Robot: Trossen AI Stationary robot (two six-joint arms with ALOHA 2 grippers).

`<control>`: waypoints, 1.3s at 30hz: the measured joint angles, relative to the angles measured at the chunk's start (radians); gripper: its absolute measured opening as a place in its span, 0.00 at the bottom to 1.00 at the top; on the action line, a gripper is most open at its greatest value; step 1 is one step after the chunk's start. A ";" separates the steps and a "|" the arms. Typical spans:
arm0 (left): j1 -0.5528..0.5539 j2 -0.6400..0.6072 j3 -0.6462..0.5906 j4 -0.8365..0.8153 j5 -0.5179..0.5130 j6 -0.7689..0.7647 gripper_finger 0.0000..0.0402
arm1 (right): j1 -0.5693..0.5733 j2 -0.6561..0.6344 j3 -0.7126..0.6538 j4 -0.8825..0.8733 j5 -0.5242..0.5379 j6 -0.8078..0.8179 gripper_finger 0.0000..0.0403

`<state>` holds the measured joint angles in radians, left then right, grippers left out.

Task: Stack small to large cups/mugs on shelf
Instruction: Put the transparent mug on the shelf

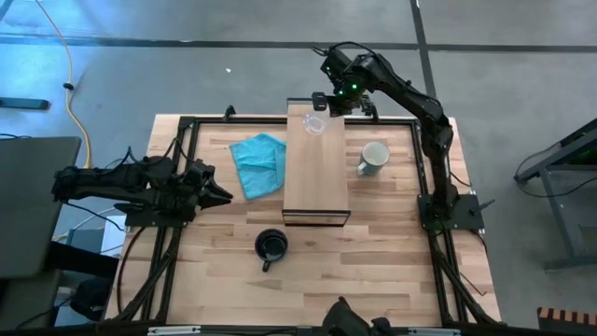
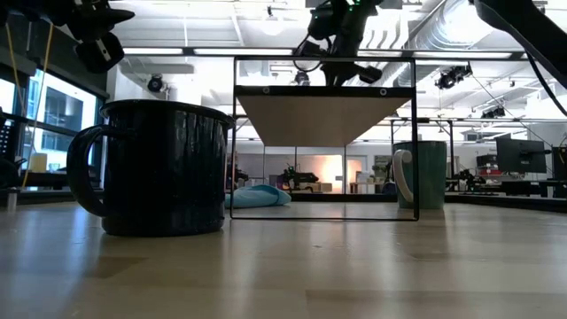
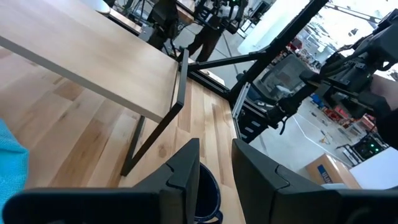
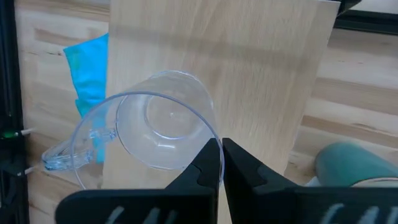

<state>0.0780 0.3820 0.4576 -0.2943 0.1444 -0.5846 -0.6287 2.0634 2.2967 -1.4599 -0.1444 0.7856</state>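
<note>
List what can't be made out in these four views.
- Clear glass cup: right wrist view, right gripper shut on its rim; whether its base rests on the long light-wood shelf is unclear.
- Black handled mug: left wrist view, mostly hidden behind the left gripper.
- White handled mug: right wrist view, cut off by the picture's edge.
- Shelf top: low view, only its underside shows.

the right arm reaches over the far end of the shelf (image 1: 315, 168), its wrist bent down and the right gripper (image 4: 222, 163) pinched tight on the rim of the glass cup (image 4: 155, 127). the left arm is folded back, well above the table, left of the shelf, the left gripper (image 3: 216, 163) pointing toward it with its fingers part way apart, holding nothing.
</note>
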 joint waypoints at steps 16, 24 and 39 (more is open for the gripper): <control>0.000 0.000 0.000 -0.038 0.000 0.011 0.21 | -0.026 0.001 0.000 0.035 0.016 0.006 0.00; 0.000 0.000 0.000 -0.039 0.000 0.014 0.21 | -0.041 0.001 0.000 0.027 0.042 0.007 0.00; 0.000 0.000 0.000 -0.039 -0.034 0.035 0.21 | -0.039 0.001 0.000 -0.017 0.002 0.055 0.00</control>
<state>0.0780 0.3820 0.4576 -0.3332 0.1104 -0.5499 -0.6678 2.0647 2.2971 -1.4772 -0.1419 0.8404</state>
